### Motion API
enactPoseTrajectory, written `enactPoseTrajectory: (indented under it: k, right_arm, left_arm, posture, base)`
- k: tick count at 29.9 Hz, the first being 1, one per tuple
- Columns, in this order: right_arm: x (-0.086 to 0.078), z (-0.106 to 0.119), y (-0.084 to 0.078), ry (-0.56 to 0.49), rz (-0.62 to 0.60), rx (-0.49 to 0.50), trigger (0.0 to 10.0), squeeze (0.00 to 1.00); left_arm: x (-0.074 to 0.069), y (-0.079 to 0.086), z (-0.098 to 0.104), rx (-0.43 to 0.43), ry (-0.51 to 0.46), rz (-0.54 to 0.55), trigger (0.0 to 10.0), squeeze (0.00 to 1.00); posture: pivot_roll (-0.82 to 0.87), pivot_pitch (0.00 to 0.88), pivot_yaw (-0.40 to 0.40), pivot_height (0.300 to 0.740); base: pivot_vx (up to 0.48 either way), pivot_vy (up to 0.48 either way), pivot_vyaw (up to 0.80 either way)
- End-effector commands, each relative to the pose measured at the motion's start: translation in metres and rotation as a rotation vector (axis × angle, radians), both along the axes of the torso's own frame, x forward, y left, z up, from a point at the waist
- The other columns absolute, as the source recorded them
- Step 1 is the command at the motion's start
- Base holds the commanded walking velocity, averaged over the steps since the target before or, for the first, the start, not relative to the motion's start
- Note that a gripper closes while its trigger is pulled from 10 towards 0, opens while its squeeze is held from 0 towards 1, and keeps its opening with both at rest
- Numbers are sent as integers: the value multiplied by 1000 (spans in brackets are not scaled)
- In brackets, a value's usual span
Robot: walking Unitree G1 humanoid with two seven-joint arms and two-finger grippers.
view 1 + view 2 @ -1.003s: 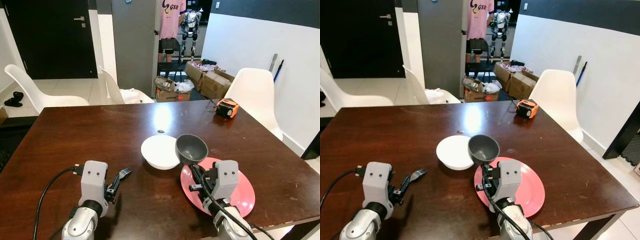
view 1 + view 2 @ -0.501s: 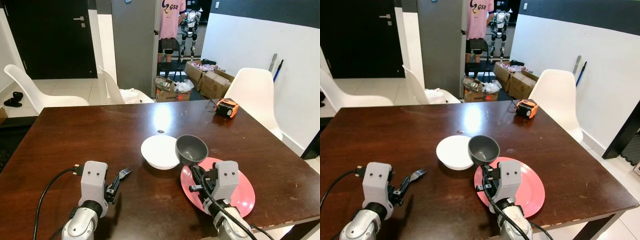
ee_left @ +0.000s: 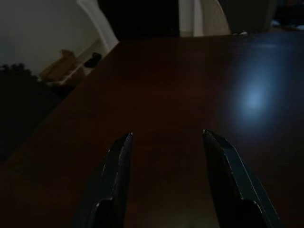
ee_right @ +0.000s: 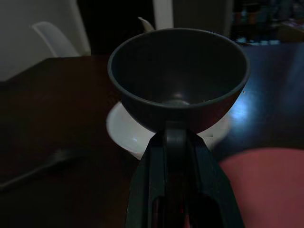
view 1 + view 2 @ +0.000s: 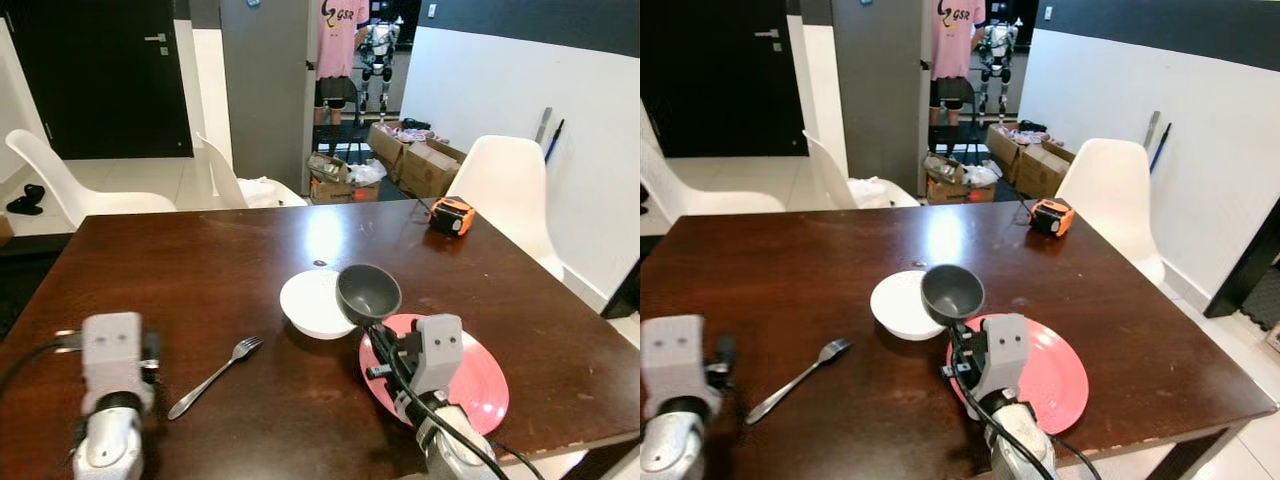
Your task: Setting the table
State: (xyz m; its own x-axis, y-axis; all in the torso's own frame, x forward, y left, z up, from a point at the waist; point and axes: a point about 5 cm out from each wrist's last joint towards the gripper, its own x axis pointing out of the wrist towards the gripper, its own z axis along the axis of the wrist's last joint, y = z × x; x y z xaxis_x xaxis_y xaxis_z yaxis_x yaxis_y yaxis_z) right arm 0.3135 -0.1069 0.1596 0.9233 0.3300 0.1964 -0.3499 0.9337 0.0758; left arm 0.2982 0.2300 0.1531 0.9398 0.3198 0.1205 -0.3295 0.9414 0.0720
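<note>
My right gripper [image 5: 372, 330] is shut on the underside of a dark grey bowl [image 5: 368, 292], holding it tilted above the table between a white bowl [image 5: 312, 304] and a pink plate [image 5: 470, 380]. In the right wrist view the grey bowl [image 4: 178, 76] sits at the fingertips, with the white bowl [image 4: 127, 129] behind it. A metal fork [image 5: 215, 375] lies loose on the dark wooden table [image 5: 180, 270], left of the white bowl. In the left wrist view my left gripper [image 3: 167, 142] is open over bare wood; the arm stands at the table's near left.
An orange tape measure [image 5: 452, 215] lies near the far right edge. White chairs [image 5: 505, 190] stand around the table, one at the far left [image 5: 70, 185]. Cardboard boxes [image 5: 425, 165] and a person [image 5: 338, 50] are beyond the far side.
My left gripper has let go of the fork and drawn back to the left; the fork now lies on the table. The right gripper has carried the grey bowl slightly left and higher.
</note>
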Motion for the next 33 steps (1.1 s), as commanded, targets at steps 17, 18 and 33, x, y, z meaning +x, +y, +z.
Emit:
enactPoseTrajectory:
  k: [17, 18, 33]
  right_arm:
    - [1, -2, 3, -15, 0, -21, 10000, 0]
    - [1, -1, 2, -17, -3, -12, 10000, 0]
    - [2, -2, -1, -15, -23, -13, 10000, 0]
  left_arm:
    - [6, -39, -5, -63, 33, -258, 10000, 0]
    - [6, -39, -6, -59, 38, -260, 10000, 0]
    - [5, -46, -12, -59, 60, -288, 10000, 0]
  posture:
    - [29, 71, 29, 740]
    - [29, 71, 29, 740]
    - [22, 64, 29, 740]
  base:
    - [0, 0, 0]
    - [0, 0, 0]
    - [0, 0, 778]
